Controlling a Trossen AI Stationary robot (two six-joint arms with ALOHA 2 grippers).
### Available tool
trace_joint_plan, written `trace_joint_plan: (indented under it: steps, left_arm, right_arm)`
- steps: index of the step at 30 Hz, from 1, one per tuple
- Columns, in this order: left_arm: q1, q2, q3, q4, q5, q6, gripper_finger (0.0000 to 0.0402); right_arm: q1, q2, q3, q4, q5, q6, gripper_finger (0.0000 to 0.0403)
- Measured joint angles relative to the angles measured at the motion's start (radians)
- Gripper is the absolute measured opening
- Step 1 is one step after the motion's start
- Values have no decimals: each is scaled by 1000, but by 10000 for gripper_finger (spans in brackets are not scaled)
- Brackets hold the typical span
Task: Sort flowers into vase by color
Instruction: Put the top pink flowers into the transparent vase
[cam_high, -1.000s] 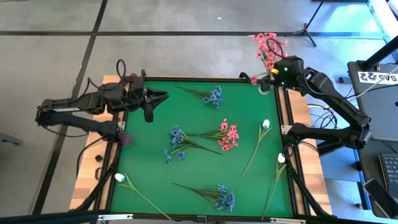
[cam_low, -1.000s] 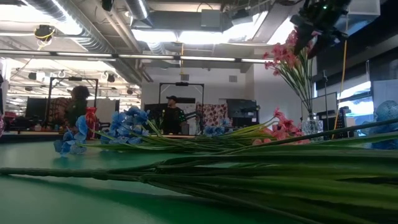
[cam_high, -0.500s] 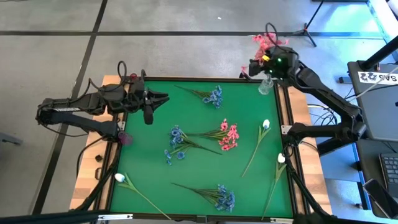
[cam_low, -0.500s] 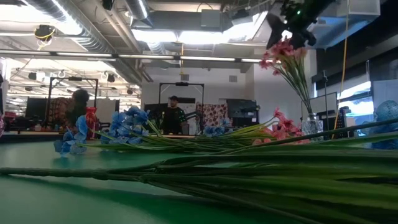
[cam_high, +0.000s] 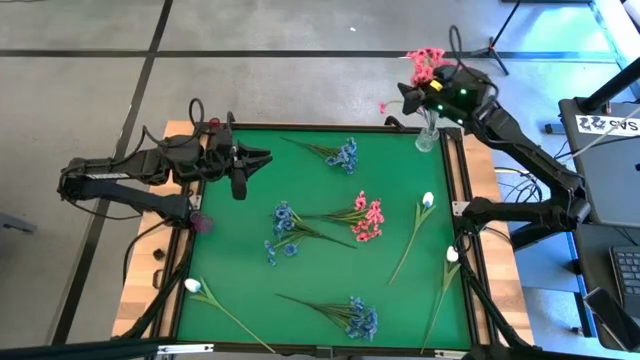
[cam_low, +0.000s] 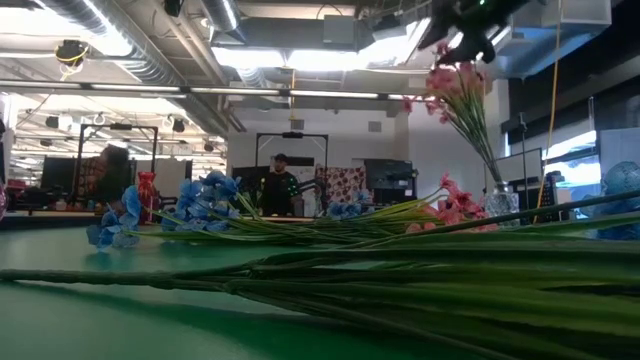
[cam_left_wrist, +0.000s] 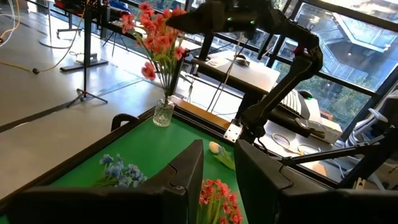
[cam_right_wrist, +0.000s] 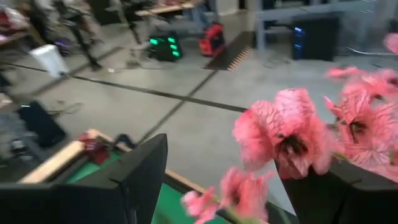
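Here, sprigs lie scattered across the green desk (cam_high: 230, 250) — its far edge holds the vase.
Left claw (cam_high: 262, 156) hovers spread near the left rim; right claw (cam_high: 410, 97), parted, sits among pink flowers (cam_high: 428, 62) standing in the glass vase (cam_high: 427, 137) — far-right corner.

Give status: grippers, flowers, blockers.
Right gripper open above glass vase, pink flowers in vase. Left gripper open, idle at table's left. Pink sprig on mat. No blockers.
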Motion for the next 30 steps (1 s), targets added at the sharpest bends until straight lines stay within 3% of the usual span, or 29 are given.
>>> trace_joint_plan:
  steps: [5, 8, 12, 18, 30]
  left_arm:
    - [0, 0, 0, 0, 0, -1, 88]
    - [0, 0, 0, 0, 0, 0, 88]
    - [0, 0, 0, 0, 0, 17, 88]
    - [1, 0, 0, 16, 0, 27, 88]
    - [-31, 0, 0, 17, 0, -8, 88]
  right_arm:
    - [1, -94, 0, -1, -139, 10, 287]
    - [1, -157, 0, -18, -150, 26, 287]
    - [0, -217, 0, -109, -38, 4, 287]
    - [0, -201, -1, -199, 129, -14, 287]
    - [-26, -5, -2, -324, 246, 166, 287]
